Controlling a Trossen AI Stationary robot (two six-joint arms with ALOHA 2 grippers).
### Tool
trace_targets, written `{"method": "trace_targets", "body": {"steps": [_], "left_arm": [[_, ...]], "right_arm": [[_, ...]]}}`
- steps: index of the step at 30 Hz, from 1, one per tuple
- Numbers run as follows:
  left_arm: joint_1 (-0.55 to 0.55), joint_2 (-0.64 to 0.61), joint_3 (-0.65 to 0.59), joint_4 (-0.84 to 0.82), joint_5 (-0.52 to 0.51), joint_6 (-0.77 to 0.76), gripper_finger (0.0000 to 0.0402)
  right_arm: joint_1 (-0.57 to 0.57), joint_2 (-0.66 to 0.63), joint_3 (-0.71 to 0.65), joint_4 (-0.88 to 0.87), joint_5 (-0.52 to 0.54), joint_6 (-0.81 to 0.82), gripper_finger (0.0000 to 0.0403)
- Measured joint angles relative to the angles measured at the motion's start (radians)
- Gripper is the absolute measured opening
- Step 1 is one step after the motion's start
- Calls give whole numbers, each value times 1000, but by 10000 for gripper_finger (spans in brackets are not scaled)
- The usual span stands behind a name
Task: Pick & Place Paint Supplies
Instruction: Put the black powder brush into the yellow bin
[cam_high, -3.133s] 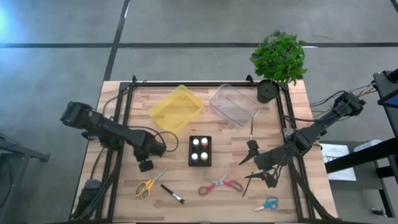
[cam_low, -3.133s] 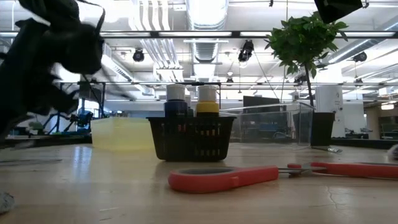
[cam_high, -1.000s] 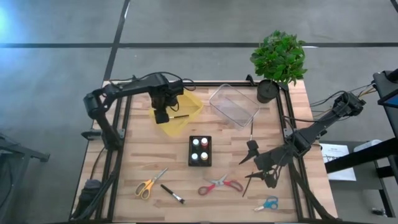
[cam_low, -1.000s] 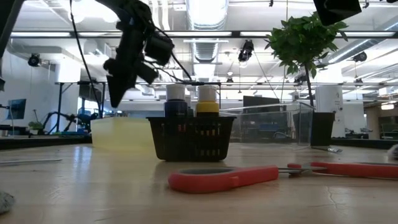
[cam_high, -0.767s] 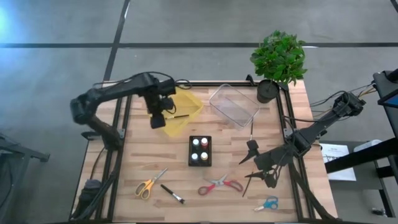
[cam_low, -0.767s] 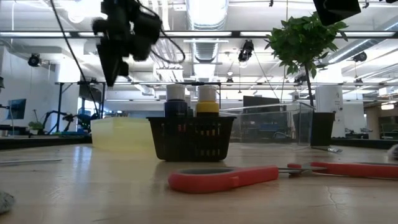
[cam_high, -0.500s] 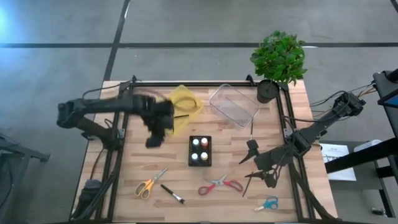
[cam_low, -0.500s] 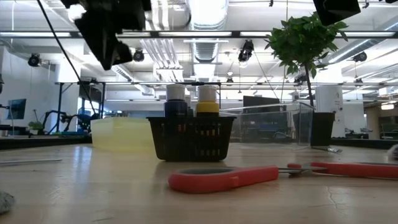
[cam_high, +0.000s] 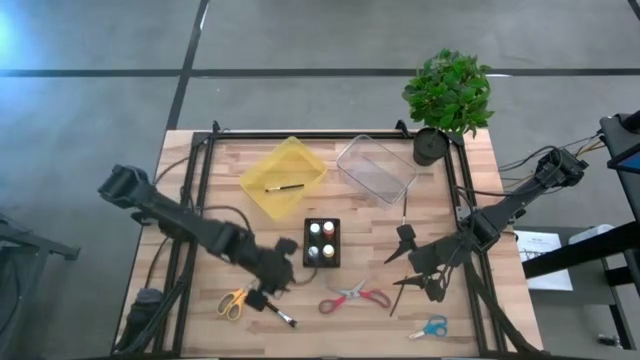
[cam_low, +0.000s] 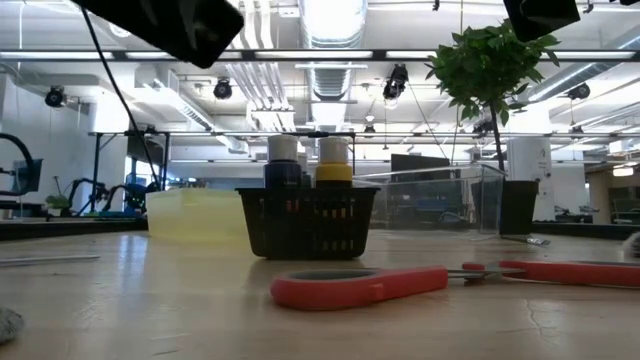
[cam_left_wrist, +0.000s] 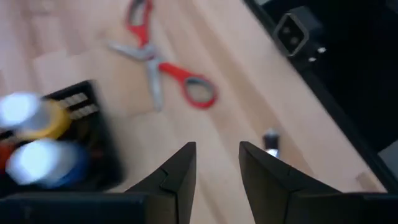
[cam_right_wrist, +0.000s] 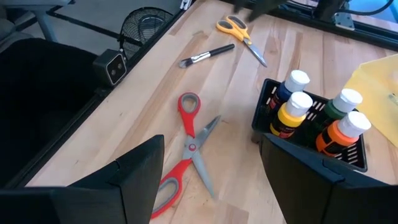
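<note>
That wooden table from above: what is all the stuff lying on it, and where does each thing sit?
Yellow plastic tray: one, far left-centre, holding one thin dark-handled brush.
Clear plastic bin: one, far centre-right.
Black basket of small paint bottles: one, table centre; four bottles.
Potted green plant: one, far right corner.
Yellow-handled scissors: one, near left.
Dark-handled brush: one, near edge, beside them.
Red-handled scissors: one, near centre.
Blue-handled scissors: one, near right.
Left pincer: dark, open, raised, by the yellow-handled scissors.
Right pincer: dark, open, right of the red-handled scissors.
</note>
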Motion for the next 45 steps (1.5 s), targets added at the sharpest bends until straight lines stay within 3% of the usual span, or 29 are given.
{"method": "trace_targets", "body": {"steps": [8,20,40,45], "left_arm": [[-99,146,2,101,-5,-97,132],[-176,342,120,134,-20,-109,132],[-190,435,61,227,-35,-128,131],[-190,453,27,310,-53,-139,99]], "right_arm": [[0,0,0,0,0,14,263],[0,0,-1,2,0,15,263],[0,0,-2,-5,0,26,263],[0,0,-3,-6,0,26,263]]}}
